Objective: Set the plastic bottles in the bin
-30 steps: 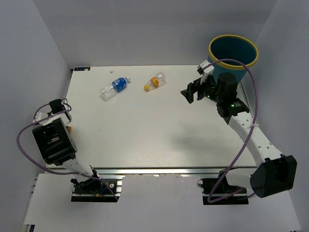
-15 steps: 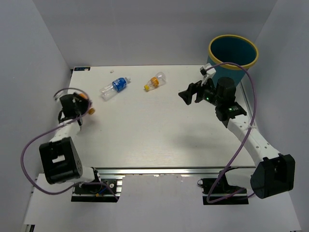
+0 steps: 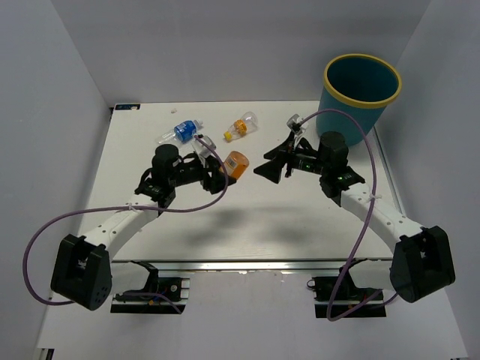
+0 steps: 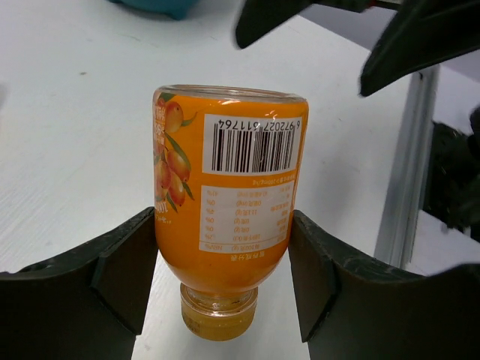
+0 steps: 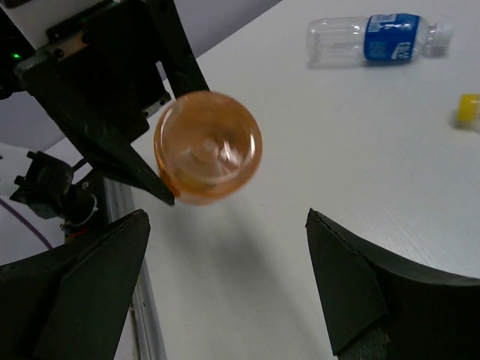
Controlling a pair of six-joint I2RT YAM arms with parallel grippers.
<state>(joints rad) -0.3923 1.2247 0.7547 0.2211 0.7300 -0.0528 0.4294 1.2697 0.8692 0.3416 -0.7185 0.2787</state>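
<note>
My left gripper [image 3: 223,171] is shut on an orange bottle [image 3: 238,163] held above the middle of the table. In the left wrist view the orange bottle [image 4: 229,195] sits between both fingers [image 4: 124,274], yellow cap toward the camera and base pointing away. My right gripper [image 3: 268,163] faces it from the right, open and just short of its base. The right wrist view shows that orange bottle's base [image 5: 208,148] ahead of my open right gripper [image 5: 225,240]. A clear blue-labelled bottle [image 3: 182,130] and a small yellow-capped bottle [image 3: 241,125] lie at the back. The bin [image 3: 362,82] stands back right.
The metal rail [image 3: 262,264] runs along the table's near edge. White walls close in the left, back and right sides. The purple cables [image 3: 82,214] of both arms loop over the table.
My left arm swung from the table's left edge to the middle, carrying the orange bottle. My right gripper moved left from beside the bin to face it, staying open.
</note>
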